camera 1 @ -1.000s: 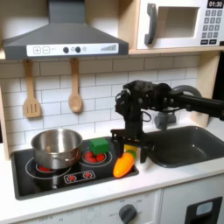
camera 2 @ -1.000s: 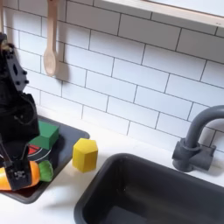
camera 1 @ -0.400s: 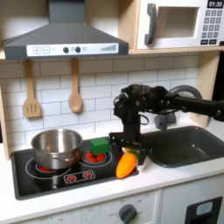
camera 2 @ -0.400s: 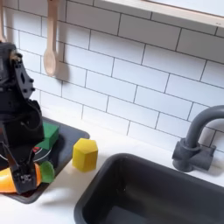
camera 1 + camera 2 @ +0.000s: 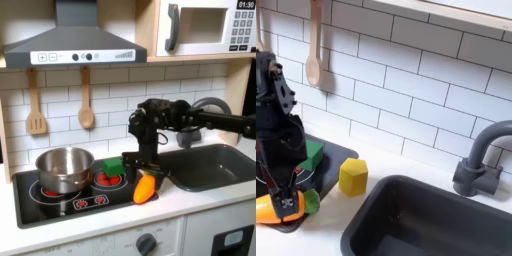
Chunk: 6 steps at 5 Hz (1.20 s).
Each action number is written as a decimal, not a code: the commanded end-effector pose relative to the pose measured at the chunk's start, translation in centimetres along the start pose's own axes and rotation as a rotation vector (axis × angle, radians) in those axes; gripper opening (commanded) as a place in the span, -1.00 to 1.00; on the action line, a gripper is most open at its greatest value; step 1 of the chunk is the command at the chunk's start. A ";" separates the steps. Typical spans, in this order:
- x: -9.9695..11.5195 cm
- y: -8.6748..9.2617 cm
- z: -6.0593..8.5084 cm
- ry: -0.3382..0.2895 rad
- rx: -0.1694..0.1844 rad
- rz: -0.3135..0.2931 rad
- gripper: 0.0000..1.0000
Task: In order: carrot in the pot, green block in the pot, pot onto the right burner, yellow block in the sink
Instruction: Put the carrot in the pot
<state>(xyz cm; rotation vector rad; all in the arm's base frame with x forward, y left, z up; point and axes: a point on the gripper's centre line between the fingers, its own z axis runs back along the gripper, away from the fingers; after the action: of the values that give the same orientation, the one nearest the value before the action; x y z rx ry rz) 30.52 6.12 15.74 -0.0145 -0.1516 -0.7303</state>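
Note:
The orange carrot [image 5: 146, 186] with its green top [image 5: 308, 200] lies across the front right corner of the black cooktop [image 5: 60, 205]. My gripper [image 5: 148, 173] points down with its fingers [image 5: 280, 196] open around the carrot [image 5: 278, 206]. Just behind it, the green block [image 5: 113, 165] rests on the right burner [image 5: 108, 179] and also shows in the second exterior view [image 5: 311, 153]. The silver pot [image 5: 65, 168] stands on the other burner, at the first exterior view's left. The yellow block [image 5: 353, 176] sits on the white counter between the cooktop and the dark sink [image 5: 212, 166].
A dark curved faucet [image 5: 482, 158] rises behind the sink [image 5: 431, 218]. Wooden utensils [image 5: 86, 100] hang on the tiled wall, a range hood [image 5: 70, 45] overhangs the cooktop, and a microwave [image 5: 205, 27] sits above the sink. My arm [image 5: 200, 115] reaches in from the first exterior view's right.
My gripper has come down onto the carrot, still open. The carrot has shifted slightly toward the cooktop's corner. The blocks and pot have stayed put.

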 end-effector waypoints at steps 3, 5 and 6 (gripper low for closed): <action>-0.2 -0.3 -2.9 0.045 0.004 0.012 1.00; -0.2 -0.2 -2.7 0.026 0.020 0.019 -1.00; -0.3 -0.2 -2.5 0.024 0.018 0.030 -1.00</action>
<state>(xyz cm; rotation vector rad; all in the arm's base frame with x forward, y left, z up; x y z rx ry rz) 30.56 5.78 13.26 0.0105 -0.1359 -0.7089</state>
